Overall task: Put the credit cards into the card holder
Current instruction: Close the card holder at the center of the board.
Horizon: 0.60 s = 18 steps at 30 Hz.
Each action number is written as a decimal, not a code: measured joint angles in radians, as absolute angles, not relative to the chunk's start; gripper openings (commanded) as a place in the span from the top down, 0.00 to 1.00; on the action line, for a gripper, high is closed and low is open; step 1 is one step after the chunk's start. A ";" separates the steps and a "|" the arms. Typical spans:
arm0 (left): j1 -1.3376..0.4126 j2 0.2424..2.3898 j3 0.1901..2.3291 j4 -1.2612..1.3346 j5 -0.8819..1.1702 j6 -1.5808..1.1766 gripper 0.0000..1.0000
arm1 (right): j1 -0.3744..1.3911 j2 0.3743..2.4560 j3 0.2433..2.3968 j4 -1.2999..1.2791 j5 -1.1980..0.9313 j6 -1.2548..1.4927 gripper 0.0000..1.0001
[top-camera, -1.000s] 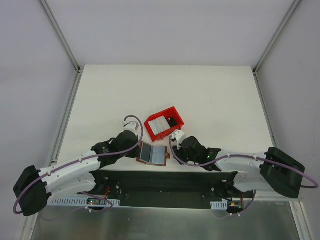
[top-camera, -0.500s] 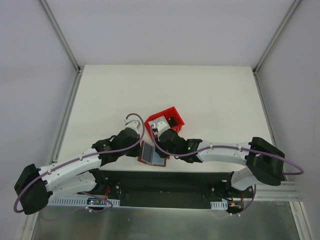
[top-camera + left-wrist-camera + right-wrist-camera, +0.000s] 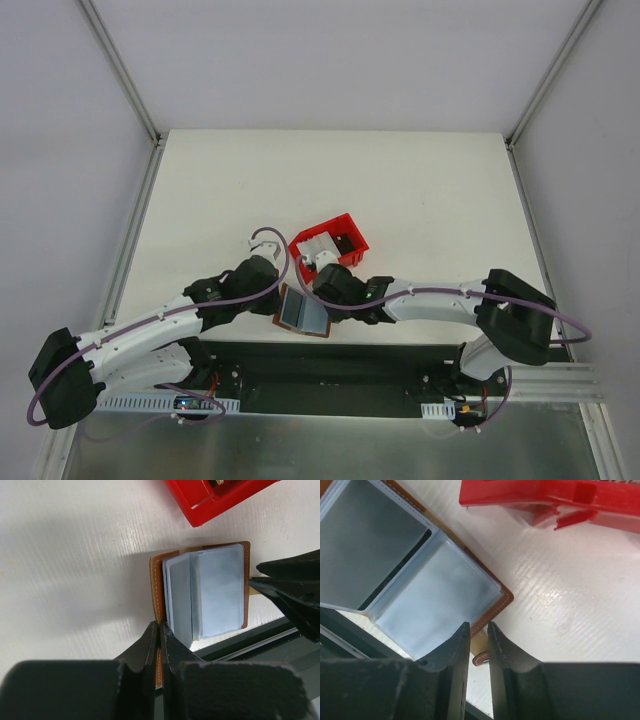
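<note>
The card holder is lying open at the near edge of the white table, and from above both wrists are covering only its edges, so most of it is showing. The left gripper is coming to its left side, and the fingers are pressed together on the brown cover, a thin strip of leather showing between them. The right gripper is standing at the opposite side. Its fingers are leaving only a narrow gap, and the small brown tab with a round snap is lying in this gap, but I cannot tell if they are really pinching it. The credit cards are hard to make out. Some pale flat pieces are sitting in the red tray just behind the card holder, partly under the white part of the right wrist, and I cannot count them. In both wrist views the tray is cut off at the top edge. The cover of the card holder is looking like tan leather with a pale line of stitches and rounded corners. Inside, the sleeves are thin, glossy, grey-blue plastic, one leaf lifting a little from the others, and whether any card is already sitting in them I cannot say. The tray is hard, shiny plastic, and the table surface is showing fine streaks.
</note>
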State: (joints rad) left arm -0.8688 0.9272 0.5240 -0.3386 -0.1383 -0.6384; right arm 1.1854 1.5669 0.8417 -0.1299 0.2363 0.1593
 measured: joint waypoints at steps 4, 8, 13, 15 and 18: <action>-0.869 0.928 0.533 -0.350 -0.140 -0.638 1.00 | 1.185 1.525 0.831 -0.155 0.251 0.166 0.77; -0.869 0.928 0.538 -0.354 -0.142 -0.638 1.00 | 1.185 1.491 0.796 -0.158 0.247 0.178 0.77; -0.869 0.929 0.549 -0.363 -0.142 -0.638 1.00 | 1.185 1.489 0.754 -0.155 0.238 0.200 0.79; -0.869 0.930 0.553 -0.365 -0.142 -0.638 1.00 | 1.186 1.490 0.746 -0.161 0.236 0.210 0.79; -0.869 0.929 0.555 -0.365 -0.142 -0.638 1.00 | 1.188 1.490 0.740 -0.161 0.230 0.218 0.80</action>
State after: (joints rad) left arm -0.8688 0.9295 0.5552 -0.3653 -0.1417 -0.6380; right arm 1.1881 1.4899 0.7399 -0.1608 0.2302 0.2176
